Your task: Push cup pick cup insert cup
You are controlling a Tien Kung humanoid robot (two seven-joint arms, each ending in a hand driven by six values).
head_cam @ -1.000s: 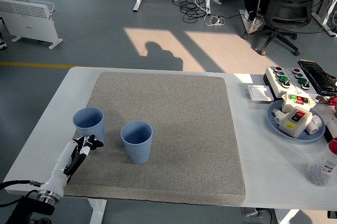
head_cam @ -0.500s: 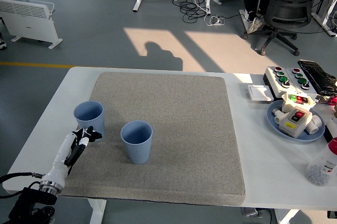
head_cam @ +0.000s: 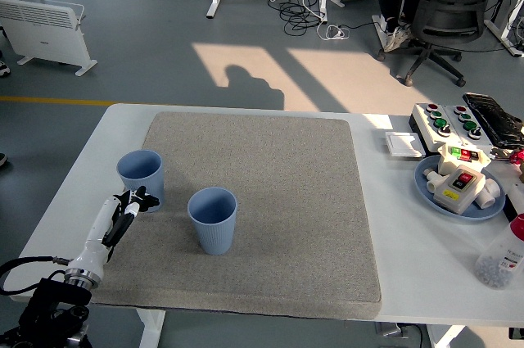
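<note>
1. Fingers (head_cam: 141,198) of the left hand (head_cam: 131,203) are small and dark in the head view; they look bunched together at the base of the left cup (head_cam: 141,178), touching or just short of its wall, but I cannot tell for certain whether they are pressed shut or loosely curled. They grip nothing that I can see.
2. Both cups are blue, ribbed and upright on the grey mat (head_cam: 270,168). The left cup stands near the mat's left edge; the second cup (head_cam: 213,219) stands to its right and a little nearer the robot, with a clear gap between them.
3. My reading is that the push step is in hand, with picking and inserting not yet done.
4. Risks from here:
   - Contact sits low on the cup, so the rough mat may drag at the base and make it tip rather than slide.
   - An off-centre push could spin the cup away from the other one or off the mat's edge.
   - Too strong a shove could knock it into the second cup and topple both.
5. Both cups look empty. At the right, a blue plate (head_cam: 428,187) holds a button box and white fittings; a clear bottle (head_cam: 501,259) holds small beads.
6. No right hand shows.
</note>
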